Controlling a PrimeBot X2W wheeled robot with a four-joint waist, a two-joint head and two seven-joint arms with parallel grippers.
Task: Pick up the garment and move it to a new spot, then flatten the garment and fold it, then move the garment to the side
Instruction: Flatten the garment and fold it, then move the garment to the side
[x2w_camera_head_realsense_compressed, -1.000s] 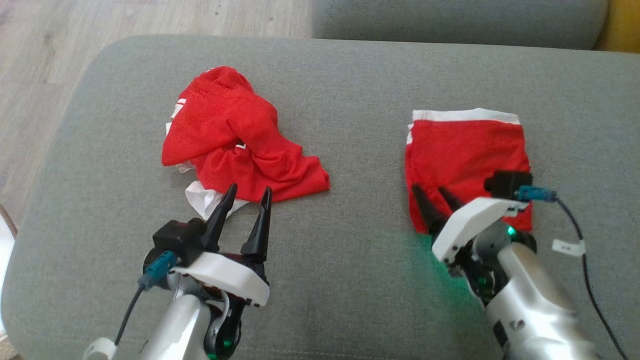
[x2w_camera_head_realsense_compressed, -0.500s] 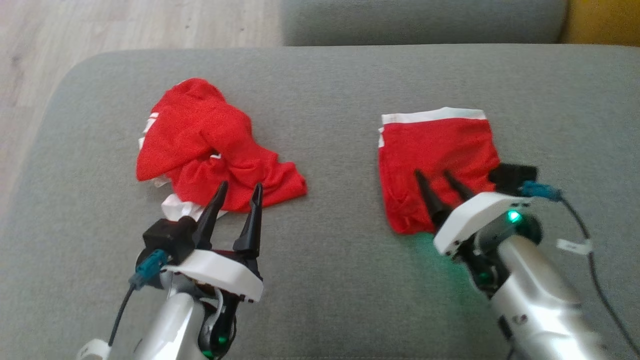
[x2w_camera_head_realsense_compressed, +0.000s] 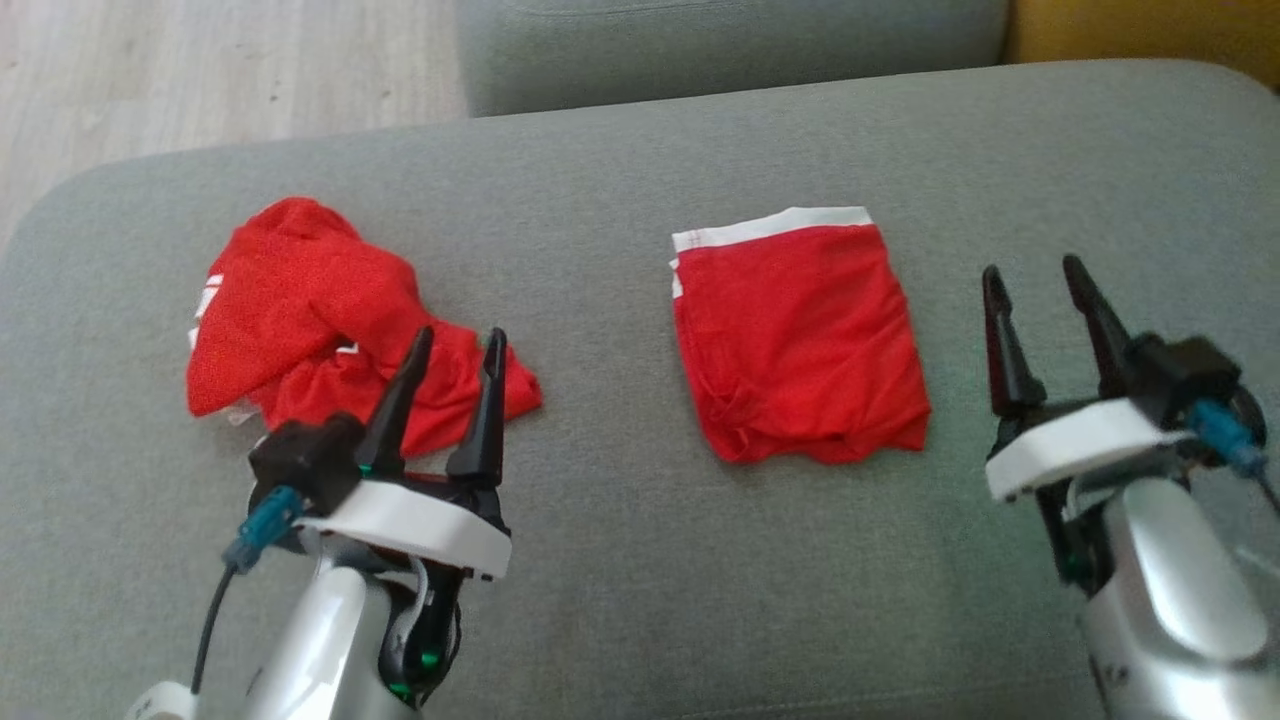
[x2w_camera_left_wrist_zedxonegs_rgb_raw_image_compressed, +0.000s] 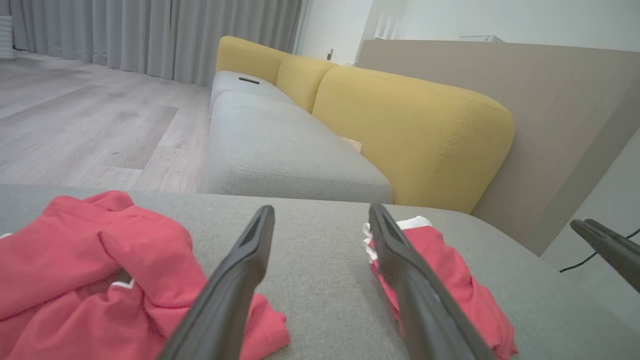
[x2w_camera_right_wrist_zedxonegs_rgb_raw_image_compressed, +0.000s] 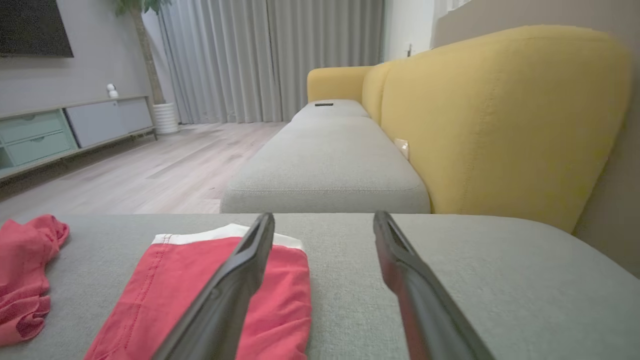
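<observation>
Left gripper (x2w_camera_head_realsense_compressed: 460, 335) and right gripper (x2w_camera_head_realsense_compressed: 1031, 267) both spread empty; the left should likely pinch a raised fold of the crumpled red garment (x2w_camera_head_realsense_compressed: 300, 300).

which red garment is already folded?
The folded garment beside the right gripper: flat rectangle, white band on its far edge. The crumpled garment at the left gripper is bunched.

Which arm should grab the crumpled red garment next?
Left. The left claw is open, tips overlapping the crumpled garment in the head view; the right claw sits right of the folded garment, farther away.
</observation>
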